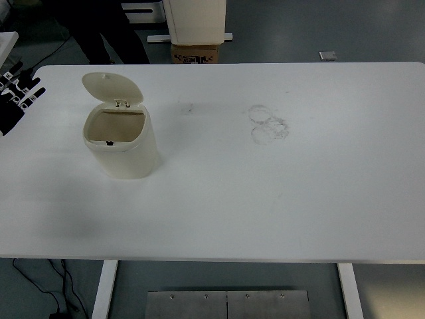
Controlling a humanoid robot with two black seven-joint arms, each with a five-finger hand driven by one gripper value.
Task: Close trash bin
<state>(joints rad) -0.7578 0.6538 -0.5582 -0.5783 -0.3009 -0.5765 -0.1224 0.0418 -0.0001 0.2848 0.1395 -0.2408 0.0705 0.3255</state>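
While the trash bin point(121, 143) stands lid-up near ring marks point(269, 123), left hand point(14, 100) hovers, fingers spread.

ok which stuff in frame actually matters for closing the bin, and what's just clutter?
Job:
- trash bin, cream, on the table's left side
- lid, hinged up, open
- left hand, fingers spread, at left edge

Clutter:
- ring marks on table
- cardboard box behind table
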